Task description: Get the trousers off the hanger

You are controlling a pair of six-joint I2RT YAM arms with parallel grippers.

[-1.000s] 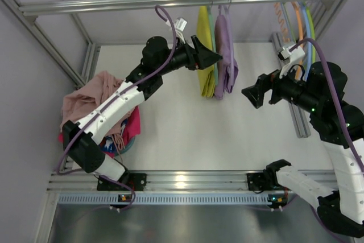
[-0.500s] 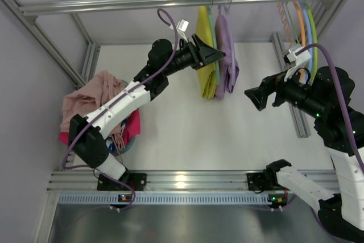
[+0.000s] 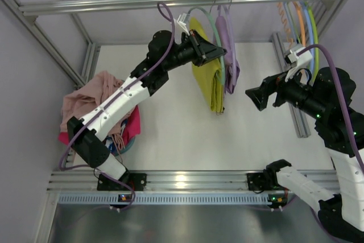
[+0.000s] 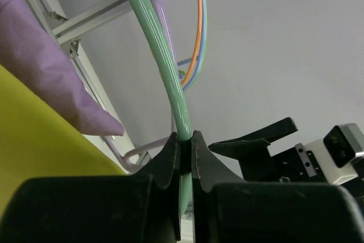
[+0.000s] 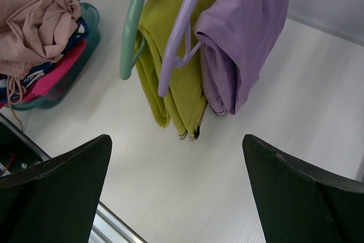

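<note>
Yellow trousers (image 3: 209, 78) hang folded over a green hanger (image 3: 206, 15) on the top rail (image 3: 114, 3). Lilac trousers (image 3: 229, 55) hang beside them on a lilac hanger (image 5: 177, 44). My left gripper (image 3: 219, 53) is shut on the green hanger's bar (image 4: 170, 72), and the yellow trousers (image 4: 40, 140) show at lower left in the left wrist view. My right gripper (image 3: 254, 96) stands wide open to the right of both pairs, with nothing between its fingers. In the right wrist view the yellow trousers (image 5: 176, 66) and lilac trousers (image 5: 239, 44) hang ahead above the white table.
A teal basket (image 5: 68, 61) at the left holds a dusty-pink garment (image 3: 88, 98) and a red-magenta cloth (image 3: 132, 124). Several empty hangers (image 3: 301, 18) in orange, green and blue hang at the rail's right end. Aluminium frame posts (image 3: 290, 106) border the table.
My left gripper has shut on the green hanger and swung it out, so the yellow trousers now hang lower and tilted. My right arm has barely moved.
</note>
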